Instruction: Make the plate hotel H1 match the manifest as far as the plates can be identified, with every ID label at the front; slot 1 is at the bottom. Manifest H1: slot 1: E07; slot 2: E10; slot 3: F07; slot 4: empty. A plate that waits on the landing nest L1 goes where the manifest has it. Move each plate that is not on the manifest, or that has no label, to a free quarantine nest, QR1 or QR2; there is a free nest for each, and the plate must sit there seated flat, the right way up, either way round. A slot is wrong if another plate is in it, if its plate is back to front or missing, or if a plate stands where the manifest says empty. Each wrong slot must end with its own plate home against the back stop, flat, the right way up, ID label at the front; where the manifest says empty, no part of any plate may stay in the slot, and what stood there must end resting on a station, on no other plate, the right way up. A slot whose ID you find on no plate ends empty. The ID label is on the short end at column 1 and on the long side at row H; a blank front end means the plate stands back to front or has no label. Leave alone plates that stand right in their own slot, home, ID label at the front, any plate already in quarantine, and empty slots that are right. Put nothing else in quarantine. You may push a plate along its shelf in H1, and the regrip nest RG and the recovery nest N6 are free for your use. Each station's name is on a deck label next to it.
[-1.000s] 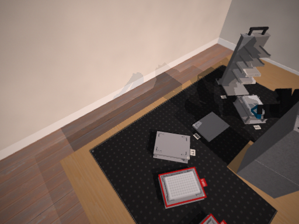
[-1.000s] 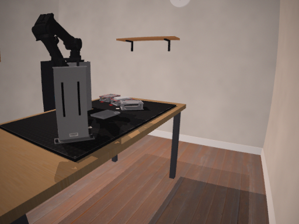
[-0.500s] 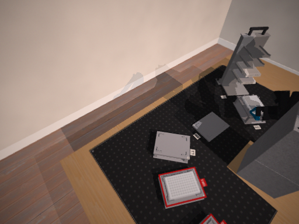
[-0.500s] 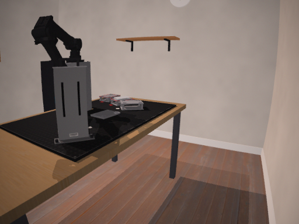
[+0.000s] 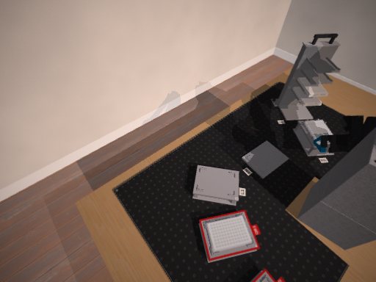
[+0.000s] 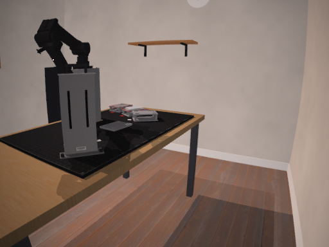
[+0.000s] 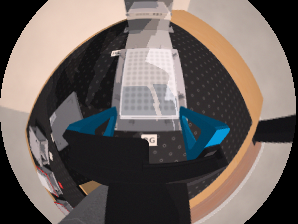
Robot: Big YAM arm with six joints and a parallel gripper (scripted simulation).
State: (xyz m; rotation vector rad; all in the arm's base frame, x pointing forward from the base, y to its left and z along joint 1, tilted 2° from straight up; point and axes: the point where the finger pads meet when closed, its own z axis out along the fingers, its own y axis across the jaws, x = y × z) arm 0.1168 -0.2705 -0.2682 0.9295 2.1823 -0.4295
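The plate hotel H1 (image 5: 308, 78) stands at the back right of the black mat, with plates on some of its shelves; their labels are too small to read. A white well plate (image 5: 315, 131) lies on the landing nest in front of the hotel, and the wrist view shows it too (image 7: 149, 86). My gripper (image 7: 147, 110) is open and empty. Its blue fingers (image 5: 320, 144) stand on either side of the plate's near short end. No ID label is readable on that end.
A flat grey nest (image 5: 265, 158) and a raised grey nest (image 5: 216, 183) lie on the mat. A red-framed quarantine nest (image 5: 228, 235) holds a white plate; a second red nest (image 5: 264, 275) is cut off by the bottom edge. A large grey box (image 5: 345, 198) stands at the right.
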